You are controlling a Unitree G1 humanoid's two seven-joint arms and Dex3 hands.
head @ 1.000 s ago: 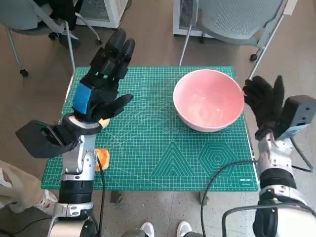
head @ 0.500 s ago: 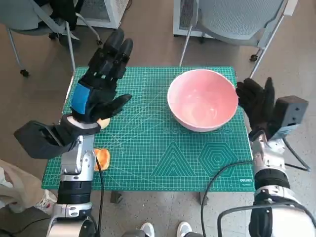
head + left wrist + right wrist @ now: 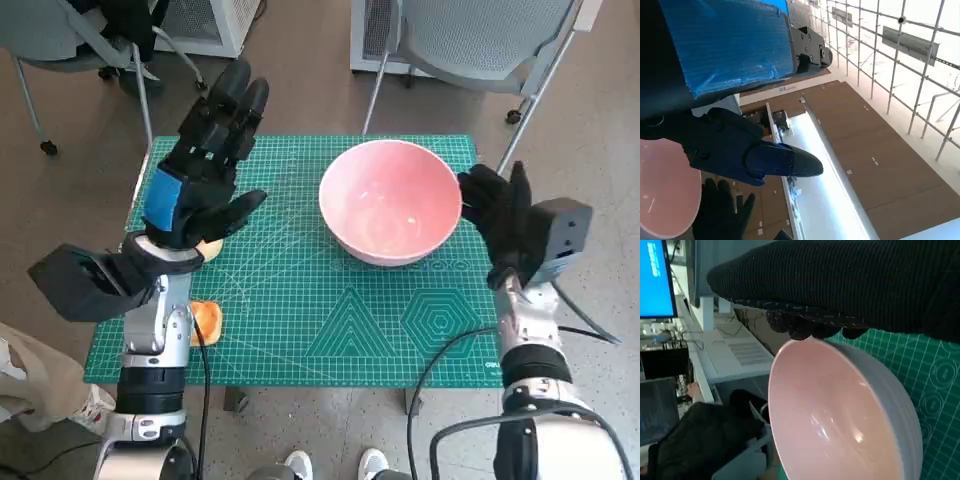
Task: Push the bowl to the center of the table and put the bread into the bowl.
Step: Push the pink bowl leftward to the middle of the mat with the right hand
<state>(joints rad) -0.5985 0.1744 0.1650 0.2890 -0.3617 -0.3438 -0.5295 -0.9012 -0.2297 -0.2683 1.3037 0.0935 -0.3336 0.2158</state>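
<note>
The pink bowl [image 3: 390, 201] stands on the green cutting mat [image 3: 300, 300], right of the mat's middle; it also fills the right wrist view [image 3: 835, 415]. My gloved right hand [image 3: 497, 216] presses flat against the bowl's right side, fingers spread, holding nothing. My left hand [image 3: 205, 155], with blue tape on its back, hovers open above the mat's left part. A piece of orange-brown bread [image 3: 207, 320] lies near the mat's front left corner, partly hidden by my left forearm. The left wrist view shows the left hand's fingers [image 3: 745, 150] apart and a slice of the bowl [image 3: 665, 190].
Chairs stand beyond the table's far edge at the left [image 3: 70, 40] and right [image 3: 480, 40]. A person's shoes [image 3: 335, 465] show at the near edge. Cables hang beside my right forearm. The mat's middle and front are bare.
My right hand has pushed the bowl leftward toward the mat's middle, moving with it. The left hand and the bread have stayed in place.
</note>
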